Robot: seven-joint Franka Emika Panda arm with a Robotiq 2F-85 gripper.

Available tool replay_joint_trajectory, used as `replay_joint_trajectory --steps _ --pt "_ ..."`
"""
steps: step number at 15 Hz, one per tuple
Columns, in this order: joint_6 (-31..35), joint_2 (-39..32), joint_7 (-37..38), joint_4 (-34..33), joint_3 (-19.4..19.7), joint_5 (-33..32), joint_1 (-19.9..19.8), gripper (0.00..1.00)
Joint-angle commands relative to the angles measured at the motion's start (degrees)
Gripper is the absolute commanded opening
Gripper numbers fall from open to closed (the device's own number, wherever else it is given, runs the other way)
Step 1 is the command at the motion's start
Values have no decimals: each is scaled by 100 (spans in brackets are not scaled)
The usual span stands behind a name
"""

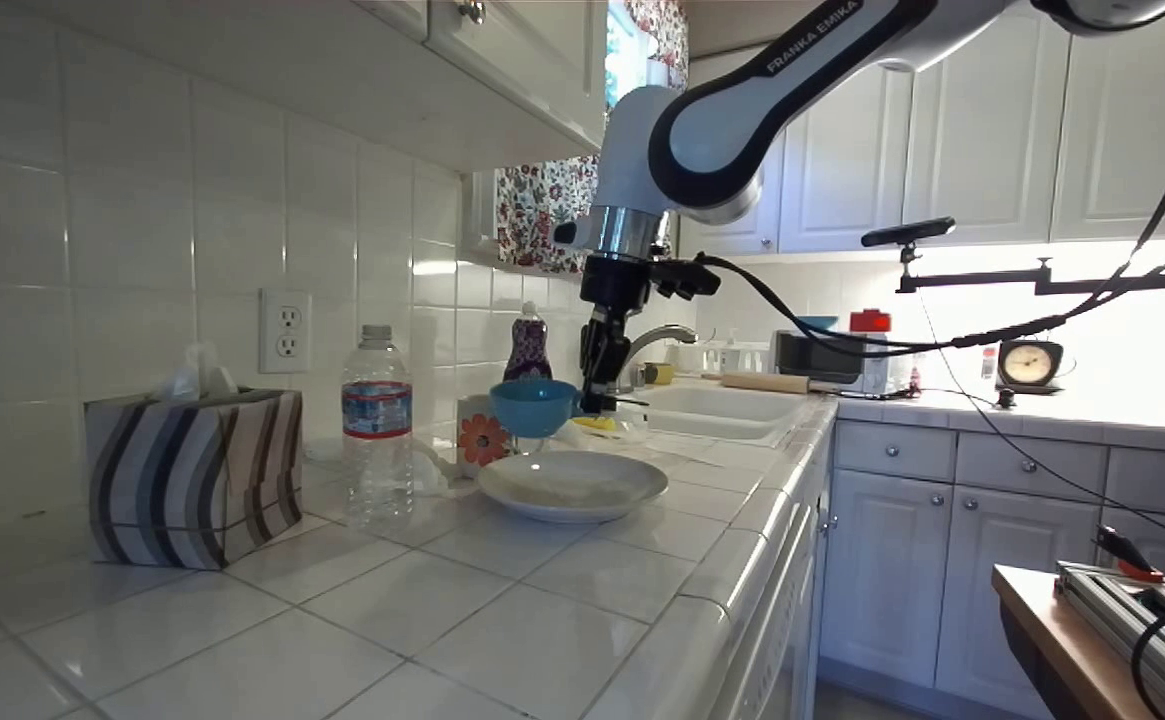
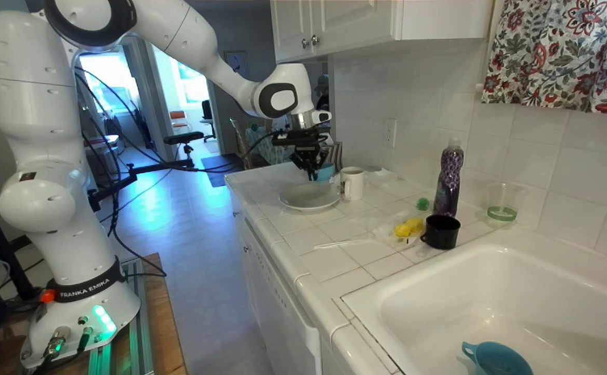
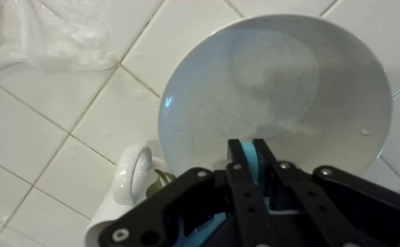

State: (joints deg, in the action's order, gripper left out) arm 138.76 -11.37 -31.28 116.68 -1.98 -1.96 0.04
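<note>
My gripper (image 1: 599, 402) is shut on the handle of a light blue cup (image 1: 532, 407) and holds it above the counter by the plate. In the wrist view the fingertips (image 3: 246, 140) pinch a blue strip of the handle, and most of the cup is hidden behind the fingers. The cup also shows partly behind the gripper (image 2: 312, 175) in an exterior view (image 2: 325, 172). A white plate (image 3: 275, 75) lies under and ahead of the fingertips; it shows in both exterior views (image 1: 572, 487) (image 2: 309, 198). A white flowered mug (image 3: 124, 181) stands beside the plate (image 2: 352, 183).
A water bottle (image 1: 377, 430) and striped tissue box (image 1: 192, 475) stand along the wall. A purple soap bottle (image 2: 448, 179), black cup (image 2: 441, 232) and yellow item (image 2: 409, 227) are near the sink (image 2: 438, 291). Another blue cup (image 2: 498, 358) lies in the sink. Cabinets (image 1: 517, 60) hang overhead.
</note>
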Motion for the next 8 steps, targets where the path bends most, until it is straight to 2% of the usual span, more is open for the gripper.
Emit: replay_joint_trajectory --steps 1,8 --pt "101 113 286 -26 -5 -184 -39 3" --pt "164 120 131 -114 -53 236 -198 3"
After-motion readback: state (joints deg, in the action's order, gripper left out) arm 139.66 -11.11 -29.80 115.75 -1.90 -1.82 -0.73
